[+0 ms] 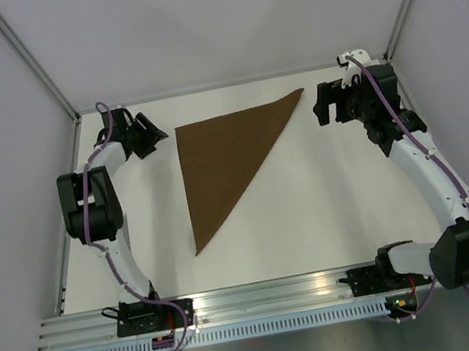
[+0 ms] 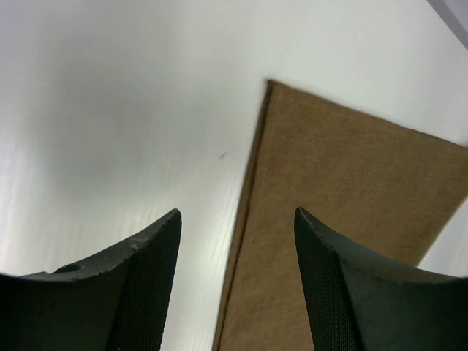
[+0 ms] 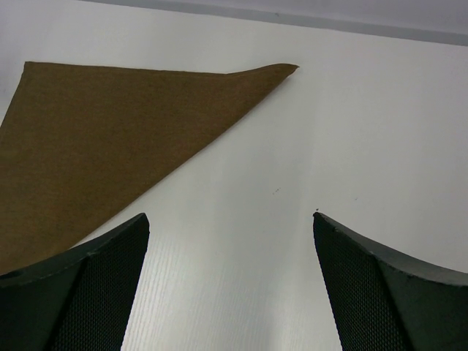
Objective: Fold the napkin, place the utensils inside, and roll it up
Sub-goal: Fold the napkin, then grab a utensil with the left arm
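The left gripper stands jaws apart and empty, just beside the far-left corner of the napkin; the right gripper hangs wide open near its far-right tip. The napkin lies flat on the table, folded to a triangle, with a utensil partly in sight beside the left arm. Best now, I'd say: lift straight up and clear so both layers stay aligned.

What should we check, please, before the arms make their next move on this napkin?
1. Napkin folded into a triangle, flat on the table: ok.
2. Left claw open, holding nothing: ok.
3. Right claw open, holding nothing: ok.
4. Utensils within view: not ok, only part of one shows, beside the left arm.
5. Folded edges matched all along: cannot tell.
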Controlling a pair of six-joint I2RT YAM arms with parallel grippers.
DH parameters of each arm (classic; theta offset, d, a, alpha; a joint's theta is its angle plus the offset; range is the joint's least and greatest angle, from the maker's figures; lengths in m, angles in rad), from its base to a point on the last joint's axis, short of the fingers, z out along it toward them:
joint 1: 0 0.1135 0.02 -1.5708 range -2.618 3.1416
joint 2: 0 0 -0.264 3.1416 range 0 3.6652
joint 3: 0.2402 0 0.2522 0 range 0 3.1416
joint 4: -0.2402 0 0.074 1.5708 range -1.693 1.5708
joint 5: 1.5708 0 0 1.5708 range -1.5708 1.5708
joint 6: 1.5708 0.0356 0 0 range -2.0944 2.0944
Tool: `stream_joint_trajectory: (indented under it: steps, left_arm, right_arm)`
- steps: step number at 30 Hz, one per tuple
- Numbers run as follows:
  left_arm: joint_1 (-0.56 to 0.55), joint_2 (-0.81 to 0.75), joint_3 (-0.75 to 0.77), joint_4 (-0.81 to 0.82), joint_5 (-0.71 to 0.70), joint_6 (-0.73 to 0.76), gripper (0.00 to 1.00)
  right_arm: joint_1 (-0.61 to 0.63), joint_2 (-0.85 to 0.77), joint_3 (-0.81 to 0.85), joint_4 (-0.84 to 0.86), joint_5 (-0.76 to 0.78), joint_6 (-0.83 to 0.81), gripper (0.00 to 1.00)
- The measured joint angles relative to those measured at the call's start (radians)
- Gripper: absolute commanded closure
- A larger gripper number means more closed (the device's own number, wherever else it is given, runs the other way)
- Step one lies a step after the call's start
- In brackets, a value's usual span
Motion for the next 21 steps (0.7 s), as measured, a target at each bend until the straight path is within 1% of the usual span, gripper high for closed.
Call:
stream_joint_trajectory:
  steps: [1, 4, 9, 14, 15, 19, 21]
  left_arm:
    - [0.003, -0.049, -0.053, 0.010, -0.032, -0.004, 0.32]
    - [0.007, -0.282, -0.258, -0.014, -0.158, -0.024, 0.32]
    - [0.007, -0.565, -0.470, -0.108, -0.361, -0.047, 0.32]
    - [0.018, -0.717, -0.628, -0.282, -0.529, -0.077, 0.29]
    - [0.023, -0.731, -0.642, -0.312, -0.550, -0.077, 0.27]
    - [0.078, -0.765, -0.653, -0.435, -0.625, -0.071, 0.26]
    - [0.115, -0.769, -0.652, -0.471, -0.630, -0.058, 0.26]
  right_arm:
    - [0.000, 0.002, 0.000, -0.006, -0.019, 0.000, 0.02]
    - [0.000, 0.011, 0.000, -0.017, -0.071, 0.001, 0.02]
    - [0.000, 0.034, 0.000, -0.041, -0.150, 0.002, 0.02]
    - [0.002, 0.066, 0.000, -0.067, -0.209, 0.001, 0.02]
    - [0.002, 0.073, 0.000, -0.073, -0.220, 0.000, 0.02]
    - [0.002, 0.096, 0.000, -0.079, -0.249, 0.000, 0.02]
    - [0.002, 0.107, 0.000, -0.081, -0.256, 0.000, 0.02]
